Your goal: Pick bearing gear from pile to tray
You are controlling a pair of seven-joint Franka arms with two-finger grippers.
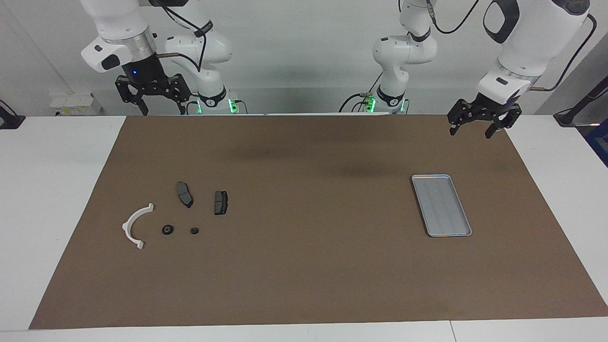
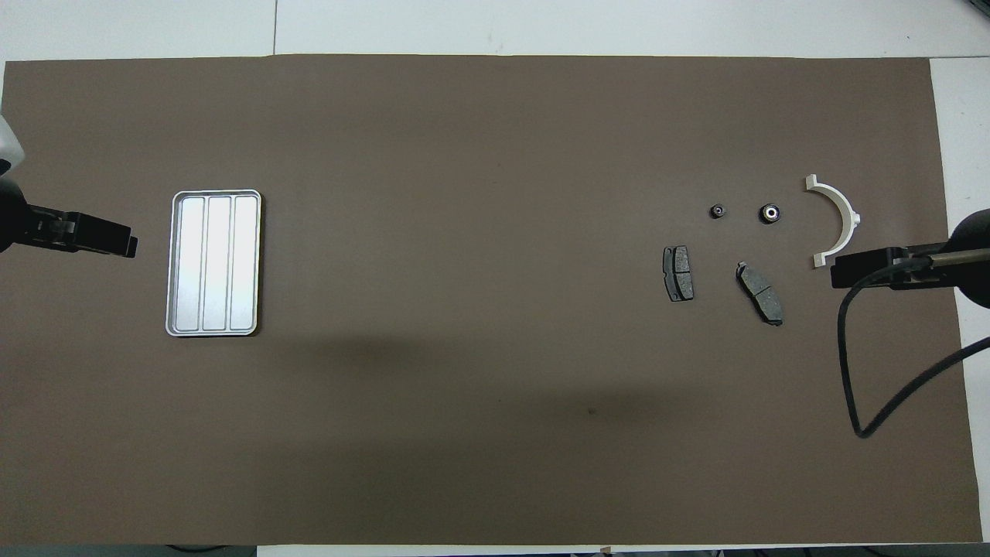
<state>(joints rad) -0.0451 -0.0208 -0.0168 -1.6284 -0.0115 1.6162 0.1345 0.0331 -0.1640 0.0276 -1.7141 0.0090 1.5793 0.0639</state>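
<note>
The pile lies on the brown mat toward the right arm's end: a white half-ring bracket (image 1: pixel 135 225) (image 2: pixel 837 220), two dark brake-pad plates (image 1: pixel 185 194) (image 1: pixel 221 202), and two small black round pieces, the larger (image 1: pixel 167 230) (image 2: pixel 770 213) with a pale centre, the smaller (image 1: pixel 194 231) (image 2: pixel 718 210). The silver tray (image 1: pixel 441 205) (image 2: pixel 214 263) lies empty toward the left arm's end. My right gripper (image 1: pixel 162 113) (image 2: pixel 835 277) hangs open and empty, high over the mat's end by the bracket. My left gripper (image 1: pixel 470 133) (image 2: pixel 131 247) hangs open and empty over the mat's end near the tray.
The brown mat (image 1: pixel 304 266) covers most of the white table (image 1: pixel 57 190). A black cable (image 2: pixel 851 371) loops down from the right arm over the mat's end. Nothing else lies between pile and tray.
</note>
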